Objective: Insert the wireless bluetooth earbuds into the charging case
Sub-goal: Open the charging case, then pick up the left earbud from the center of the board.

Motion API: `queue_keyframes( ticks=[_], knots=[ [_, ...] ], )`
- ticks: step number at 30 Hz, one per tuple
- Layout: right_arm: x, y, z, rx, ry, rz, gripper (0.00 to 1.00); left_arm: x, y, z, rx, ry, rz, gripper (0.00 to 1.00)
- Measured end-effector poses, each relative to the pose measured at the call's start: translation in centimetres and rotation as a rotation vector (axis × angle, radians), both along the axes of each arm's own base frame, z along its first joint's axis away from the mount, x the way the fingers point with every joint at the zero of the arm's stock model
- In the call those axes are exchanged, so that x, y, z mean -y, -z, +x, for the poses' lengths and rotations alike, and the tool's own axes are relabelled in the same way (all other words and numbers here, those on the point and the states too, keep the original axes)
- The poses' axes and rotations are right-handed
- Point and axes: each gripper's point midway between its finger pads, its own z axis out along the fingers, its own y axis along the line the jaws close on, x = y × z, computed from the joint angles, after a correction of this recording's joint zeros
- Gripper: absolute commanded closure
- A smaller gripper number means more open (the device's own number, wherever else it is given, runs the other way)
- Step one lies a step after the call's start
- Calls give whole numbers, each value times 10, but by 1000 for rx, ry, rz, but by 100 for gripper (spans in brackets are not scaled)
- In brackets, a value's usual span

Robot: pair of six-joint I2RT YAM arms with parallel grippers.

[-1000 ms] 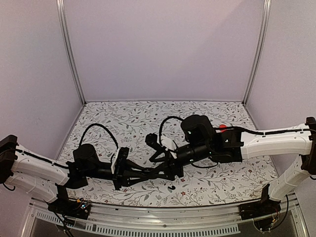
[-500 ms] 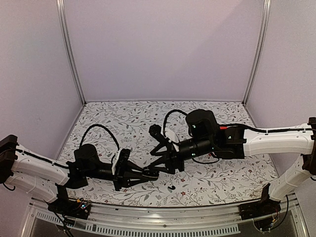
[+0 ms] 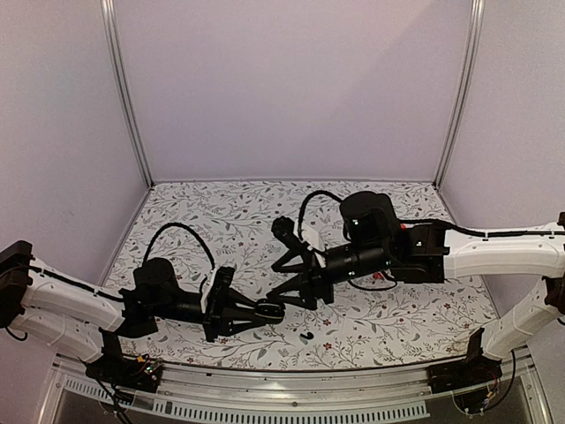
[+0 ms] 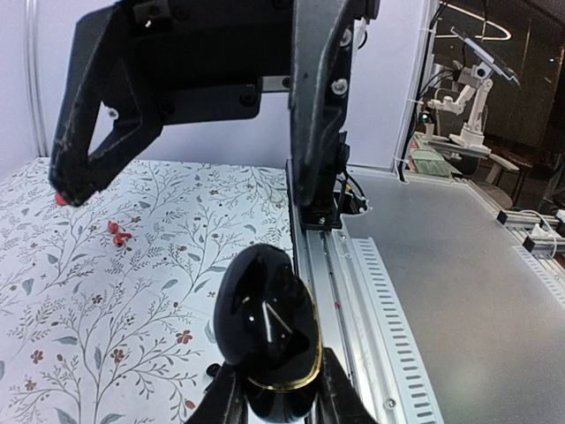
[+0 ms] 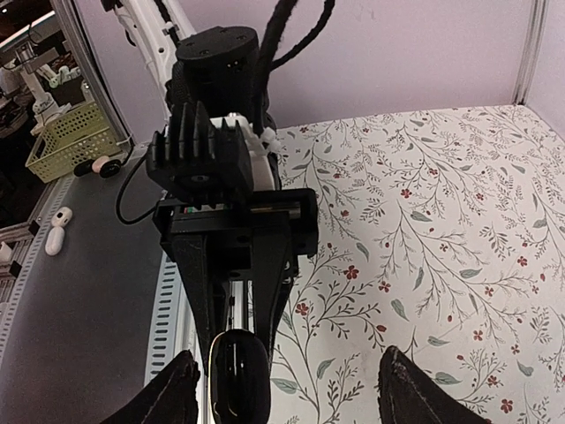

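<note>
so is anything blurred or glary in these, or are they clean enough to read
Top external: evenly lit and sharp, though the wide lens bows the frame posts and the near rail catches glare. Left wrist: the glossy charging case in the left gripper shows small bright reflections. Right wrist: the fingertips of the right gripper at the bottom edge look soft, the floral cloth sharp.

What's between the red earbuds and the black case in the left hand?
Nothing. In the left wrist view, only bare floral cloth separates the red earbuds from the black case.

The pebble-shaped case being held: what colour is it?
Glossy black case with a thin gold seam; clearest in the left wrist view.
</note>
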Motion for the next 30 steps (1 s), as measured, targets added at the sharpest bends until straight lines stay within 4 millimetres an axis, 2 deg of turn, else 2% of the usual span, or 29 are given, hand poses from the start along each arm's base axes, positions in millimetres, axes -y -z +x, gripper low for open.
queue_keyframes(
  ticks=[4,9,14,17,30],
  knots=[
    [3,-11,-3,11,-11,24,27,0,0,0,-5,0,1,100],
    [0,-3,-15,29,-37,-8,25,0,0,0,-7,0,0,100],
    [-8,14,-20,50,-44,-58,30,1,-3,1,-4,1,-7,100],
    [-8,23,-17,57,-29,-92,39,1,-3,1,-3,2,-7,100],
    [-11,22,-7,80,15,-105,49,1,-3,1,-5,2,-6,100]
  ],
)
